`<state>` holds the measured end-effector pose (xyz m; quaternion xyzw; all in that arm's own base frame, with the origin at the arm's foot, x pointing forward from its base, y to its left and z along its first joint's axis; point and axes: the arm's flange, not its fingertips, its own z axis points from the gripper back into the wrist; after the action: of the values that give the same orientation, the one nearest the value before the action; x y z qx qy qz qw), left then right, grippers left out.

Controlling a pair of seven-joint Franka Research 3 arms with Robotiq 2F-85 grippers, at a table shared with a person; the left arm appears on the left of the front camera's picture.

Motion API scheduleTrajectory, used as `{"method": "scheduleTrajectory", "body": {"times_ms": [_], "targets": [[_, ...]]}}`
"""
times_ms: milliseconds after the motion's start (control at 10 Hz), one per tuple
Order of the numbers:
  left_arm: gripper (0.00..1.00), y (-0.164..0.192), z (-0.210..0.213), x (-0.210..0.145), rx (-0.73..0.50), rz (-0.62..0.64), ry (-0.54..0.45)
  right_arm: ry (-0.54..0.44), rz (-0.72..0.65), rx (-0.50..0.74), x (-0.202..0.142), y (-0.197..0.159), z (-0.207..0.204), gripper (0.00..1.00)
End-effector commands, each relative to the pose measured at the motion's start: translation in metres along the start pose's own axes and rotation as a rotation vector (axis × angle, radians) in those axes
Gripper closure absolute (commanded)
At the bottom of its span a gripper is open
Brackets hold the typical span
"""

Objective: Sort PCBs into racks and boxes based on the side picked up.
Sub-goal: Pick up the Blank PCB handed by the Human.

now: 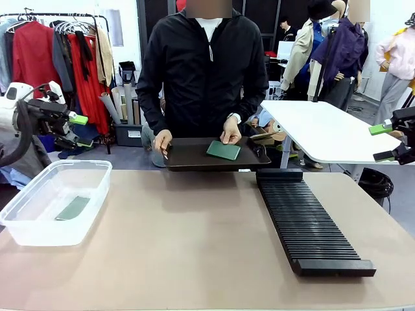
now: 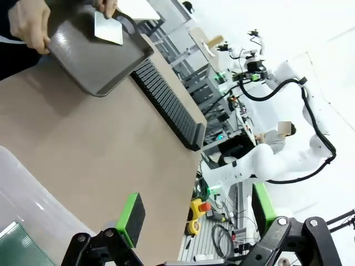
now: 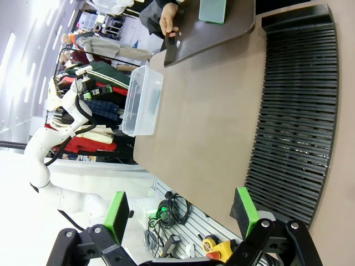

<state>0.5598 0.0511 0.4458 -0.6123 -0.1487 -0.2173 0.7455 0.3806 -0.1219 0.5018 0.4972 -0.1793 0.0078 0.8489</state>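
A green PCB (image 1: 224, 150) lies on a shallow black tray (image 1: 188, 157) that a person holds with one hand at the table's far edge. Another PCB (image 1: 72, 208) lies flat inside the clear box (image 1: 39, 234) at the left. The long black slotted rack (image 1: 305, 220) sits on the right with no board in its slots. My left gripper (image 1: 78, 120) hangs open above and behind the box, off the table's left. Off the far right my right gripper (image 1: 384, 142) is open too. Between the right wrist's fingertips (image 3: 180, 210) lies the table's edge.
A white side table (image 1: 324, 129) stands behind the rack at the far right. Clothes racks and other people fill the background. The tan tabletop (image 1: 194, 246) between box and rack is bare. The left wrist view takes in the tray (image 2: 83, 55), the rack (image 2: 166, 97) and the box rim (image 2: 22, 188).
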Motion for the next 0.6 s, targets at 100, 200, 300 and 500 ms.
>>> {"method": "scheduleTrajectory", "body": {"times_ms": [100,200,300,500], "targets": [[0.00,-0.0030,-0.0004,0.0153,-0.058,0.040,0.001,-0.019,0.010,-0.001,-0.0007,0.0017,-0.0019,0.00],[0.00,-0.0021,-0.0013,0.0148,-0.077,0.035,0.004,-0.019,0.010,-0.001,-0.0007,0.0017,-0.0019,0.00],[0.00,-0.0018,-0.0024,0.0150,-0.082,0.038,0.005,-0.019,0.010,-0.001,-0.0007,0.0017,-0.0019,0.00],[0.00,-0.0004,-0.0006,0.0151,-0.080,0.043,-0.017,-0.019,0.010,-0.001,-0.0007,0.0017,-0.0019,0.00]]}}
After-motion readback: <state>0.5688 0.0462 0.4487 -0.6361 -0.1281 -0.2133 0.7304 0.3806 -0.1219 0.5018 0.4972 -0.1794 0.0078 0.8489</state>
